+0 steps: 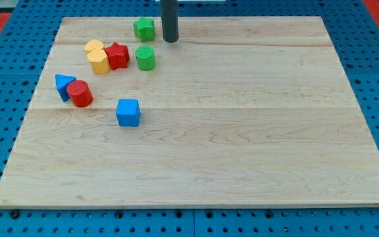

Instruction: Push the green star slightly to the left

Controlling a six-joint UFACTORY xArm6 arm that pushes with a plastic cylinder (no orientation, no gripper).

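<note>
The green star point(144, 29) lies near the view's top edge of the wooden board point(242, 131), left of centre. My tip point(170, 41) stands just to the star's right, a small gap apart from it. A green cylinder point(145, 58) lies below the star and to the lower left of the tip.
A red star point(117, 55) touches a yellow block point(97, 56) at the view's upper left. A blue triangle point(63, 85) touches a red cylinder point(80, 93) further left. A blue cube point(128, 112) sits below them. Blue pegboard surrounds the board.
</note>
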